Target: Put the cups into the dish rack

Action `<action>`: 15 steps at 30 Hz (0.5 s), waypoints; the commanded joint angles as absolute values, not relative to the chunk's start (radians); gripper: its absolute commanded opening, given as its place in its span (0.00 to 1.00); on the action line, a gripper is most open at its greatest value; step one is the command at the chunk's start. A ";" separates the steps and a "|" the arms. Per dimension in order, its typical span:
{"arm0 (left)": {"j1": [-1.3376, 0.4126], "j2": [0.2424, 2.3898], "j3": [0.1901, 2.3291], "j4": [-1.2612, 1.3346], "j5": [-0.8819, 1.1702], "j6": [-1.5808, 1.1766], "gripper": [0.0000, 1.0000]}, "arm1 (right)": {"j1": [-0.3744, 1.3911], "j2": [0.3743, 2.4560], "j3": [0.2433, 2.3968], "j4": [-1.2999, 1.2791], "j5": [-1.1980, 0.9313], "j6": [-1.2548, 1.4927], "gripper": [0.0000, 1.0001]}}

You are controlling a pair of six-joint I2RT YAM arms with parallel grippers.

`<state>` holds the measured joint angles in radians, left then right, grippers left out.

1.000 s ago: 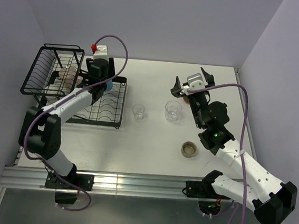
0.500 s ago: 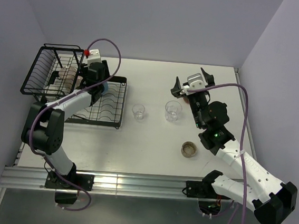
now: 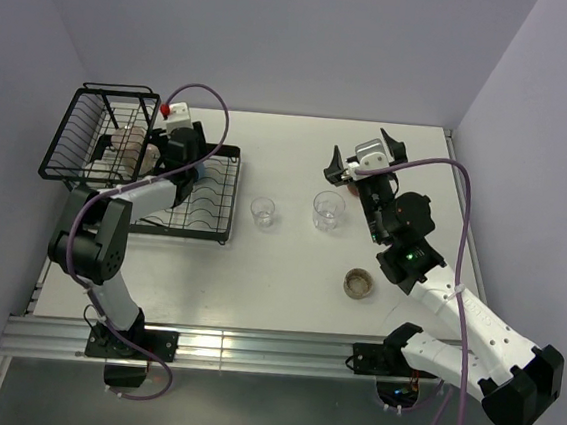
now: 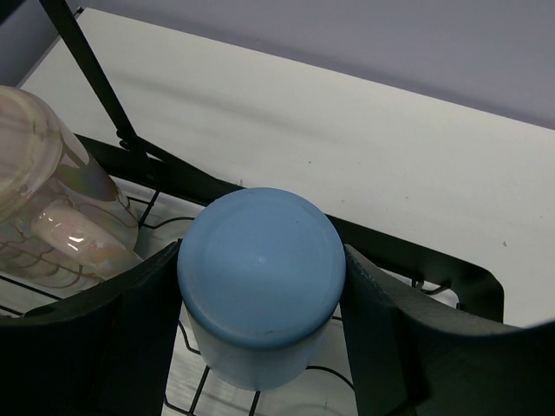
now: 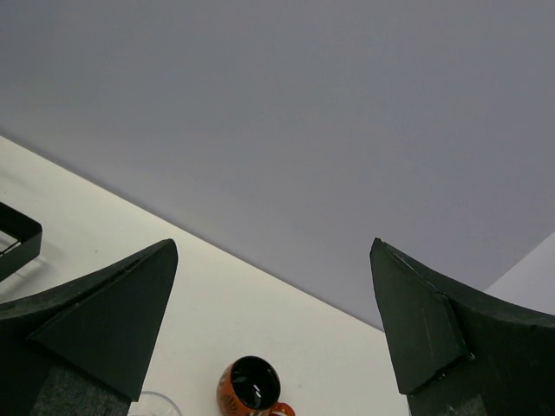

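The blue cup [image 4: 260, 277] is held bottom up and upright between the left fingers [image 4: 395, 347], right over the flat part of the rack [image 4: 434, 258], while the right fingers [image 5: 100, 325] are spread wide with nothing between them

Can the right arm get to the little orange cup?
Probably yes. The right gripper is open, and the orange cup stands upright ahead of it on the table, in line with the gap between its fingers, with nothing between them.
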<state>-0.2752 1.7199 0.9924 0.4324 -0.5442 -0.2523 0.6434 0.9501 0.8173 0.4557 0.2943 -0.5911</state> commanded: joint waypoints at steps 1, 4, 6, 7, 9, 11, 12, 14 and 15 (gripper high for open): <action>-0.268 1.721 0.982 0.544 -0.563 -0.242 0.06 | 0.637 0.923 0.825 0.486 0.291 -0.574 1.00; -0.265 1.723 0.962 0.575 -0.565 -0.235 0.10 | 0.637 0.923 0.818 0.488 0.290 -0.575 1.00; -0.265 1.726 0.954 0.597 -0.561 -0.227 0.11 | 0.638 0.923 0.815 0.489 0.288 -0.574 1.00; -0.262 1.729 0.953 0.597 -0.560 -0.229 0.11 | 0.638 0.923 0.813 0.488 0.285 -0.572 1.00; -0.262 1.732 0.945 0.610 -0.552 -0.227 0.14 | 0.638 0.923 0.810 0.488 0.284 -0.569 1.00; -0.261 1.732 0.934 0.635 -0.551 -0.219 0.17 | 0.638 0.922 0.804 0.489 0.279 -0.571 1.00; -0.261 1.733 0.924 0.656 -0.549 -0.216 0.20 | 0.637 0.923 0.801 0.488 0.279 -0.569 1.00; -0.259 1.735 0.923 0.658 -0.545 -0.215 0.25 | 0.638 0.923 0.802 0.485 0.278 -0.568 1.00; -0.259 1.733 0.925 0.655 -0.538 -0.216 0.31 | 0.638 0.925 0.804 0.482 0.278 -0.568 1.00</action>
